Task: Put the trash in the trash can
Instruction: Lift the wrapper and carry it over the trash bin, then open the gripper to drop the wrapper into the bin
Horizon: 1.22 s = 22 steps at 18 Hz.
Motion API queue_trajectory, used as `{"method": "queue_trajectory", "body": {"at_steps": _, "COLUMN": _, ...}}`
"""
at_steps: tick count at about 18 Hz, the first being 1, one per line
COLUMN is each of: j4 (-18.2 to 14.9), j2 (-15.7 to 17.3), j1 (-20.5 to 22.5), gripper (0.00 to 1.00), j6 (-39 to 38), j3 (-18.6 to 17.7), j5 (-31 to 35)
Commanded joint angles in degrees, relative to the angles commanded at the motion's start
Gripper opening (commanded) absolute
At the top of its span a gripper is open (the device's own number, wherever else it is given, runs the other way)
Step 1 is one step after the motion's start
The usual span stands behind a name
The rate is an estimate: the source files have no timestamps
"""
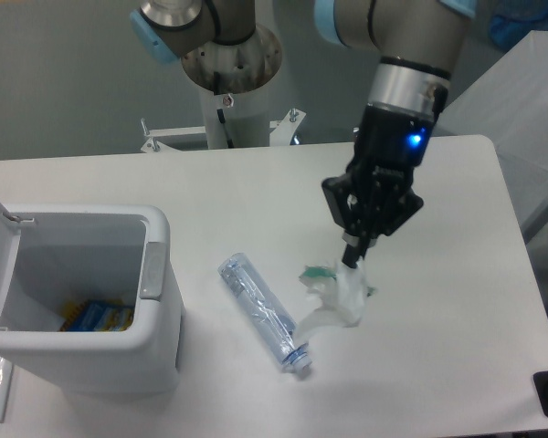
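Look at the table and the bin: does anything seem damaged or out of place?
The plastic bottle lies crushed on its side on the table. The trash can already holds something blue and yellow.

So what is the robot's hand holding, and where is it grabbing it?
The tool pinches the wrapper by its top edge; the rest dangles below, near the bottle.
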Motion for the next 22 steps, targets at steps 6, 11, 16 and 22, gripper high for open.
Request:
{"method": "queue_trajectory", "body": {"at_steps": 6, "j4": 0.09, "j2": 3.16, "j1": -4.13, "gripper": 0.01, "j6": -4.22, "j3": 0.53, "j5": 0.00}}
{"method": "queue_trajectory", "body": {"at_steps": 11, "j4": 0.00, "j2": 6.06, "j1": -8.43, "gripper": 0.01, "j6": -6.25, "j3": -0.17, "j5": 0.09}}
{"method": "queue_trajectory", "body": {"at_steps": 16, "j4": -0.09, "j2": 6.07, "j1": -14.24, "gripper": 0.01, "j6": -6.16, "j3": -1.75, "j5": 0.18}}
{"method": "queue_trajectory", "body": {"at_steps": 22, "j4": 0.26, "j2": 6.15, "j1": -17.41, "gripper": 0.13, "j6": -5.72, "j3": -6.93, "j5": 0.35}}
